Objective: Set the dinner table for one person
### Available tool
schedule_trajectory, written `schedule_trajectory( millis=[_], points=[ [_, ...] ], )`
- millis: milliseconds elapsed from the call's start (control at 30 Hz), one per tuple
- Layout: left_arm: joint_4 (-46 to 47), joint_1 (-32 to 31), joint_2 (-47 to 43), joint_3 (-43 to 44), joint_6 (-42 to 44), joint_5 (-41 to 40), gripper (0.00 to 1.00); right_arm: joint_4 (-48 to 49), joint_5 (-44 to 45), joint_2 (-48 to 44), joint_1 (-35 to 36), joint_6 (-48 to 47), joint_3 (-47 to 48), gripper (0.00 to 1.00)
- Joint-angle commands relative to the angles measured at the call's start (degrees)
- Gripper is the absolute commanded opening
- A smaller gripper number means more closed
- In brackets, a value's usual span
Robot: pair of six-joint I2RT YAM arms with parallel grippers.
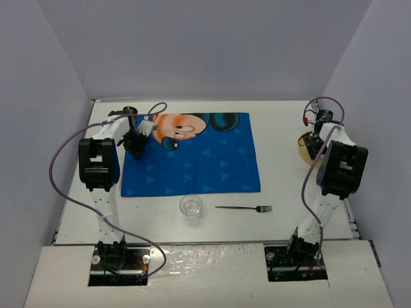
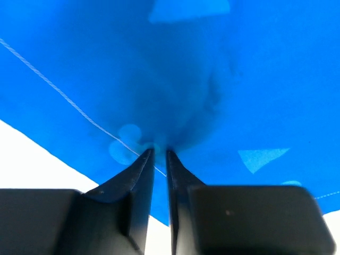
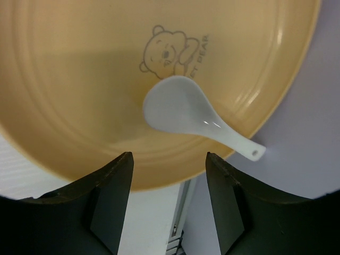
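Observation:
The dinner table (image 1: 282,115) is a plain white top. A blue cartoon-mouse placemat (image 1: 192,163) lies on its middle. My left gripper (image 1: 137,149) is down at the mat's left edge. In the left wrist view its tips (image 2: 159,151) rest on the blue placemat (image 2: 265,79), the jaws parted by only a narrow slit with nothing held. My right gripper (image 1: 313,146) hovers at the far right over a yellow plate (image 1: 300,146). It stands open (image 3: 169,155) above the near rim of the plate (image 3: 79,79). A white spoon (image 3: 186,111) lies on that plate.
A clear glass (image 1: 191,210) stands near the front edge, just below the mat. A fork (image 1: 244,208) lies to its right, tines pointing right. Grey walls close in the table on three sides, and the plate sits close to the right wall (image 3: 313,133).

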Motion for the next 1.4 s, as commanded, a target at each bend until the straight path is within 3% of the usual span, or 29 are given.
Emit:
schedule_trajectory(
  millis=[0, 333, 600, 800, 867, 967, 1000, 1200, 1367],
  points=[
    [2.19, -0.51, -8.42, 1.97, -0.67, 1.14, 0.18, -4.18, -4.73, 3.64, -2.01, -1.63, 5.30, 0.54],
    [1.99, -0.52, -12.53, 0.71, -0.70, 0.90, 0.19, -5.75, -7.27, 11.23, -3.05, -1.34, 9.98, 0.51],
    [2.10, -0.52, -13.21, 0.92, -0.85, 0.59, 0.19, -5.66, -8.69, 9.42, -2.80, -1.30, 11.50, 0.53],
    [1.50, -0.52, -13.64, 1.05, -0.73, 0.68, 0.19, -6.70, -8.03, 13.20, -2.78, -1.73, 13.62, 0.50],
    [1.47, -0.52, -13.99, 0.55, -0.39, 0.35, 0.19, -7.46, -8.47, 15.12, -2.78, -1.97, 13.89, 0.39],
    [1.13, -0.52, -14.48, 0.31, 0.09, -0.06, 0.19, -7.86, -9.61, 17.07, -2.69, -2.22, 13.55, 0.09],
    [1.07, -0.52, -14.55, 0.31, 0.23, -0.20, 0.19, -7.86, -9.88, 17.74, -2.69, -2.15, 13.55, 0.03],
    [0.86, -0.52, -14.66, 1.00, 0.26, -0.51, 0.19, -7.41, -11.21, 17.60, -2.55, -1.56, 13.61, 0.00],
    [1.28, -0.52, -14.17, 1.63, -0.58, -0.37, 0.19, -6.37, -11.46, 10.54, -1.52, -0.67, 13.18, 0.00]
  ],
)
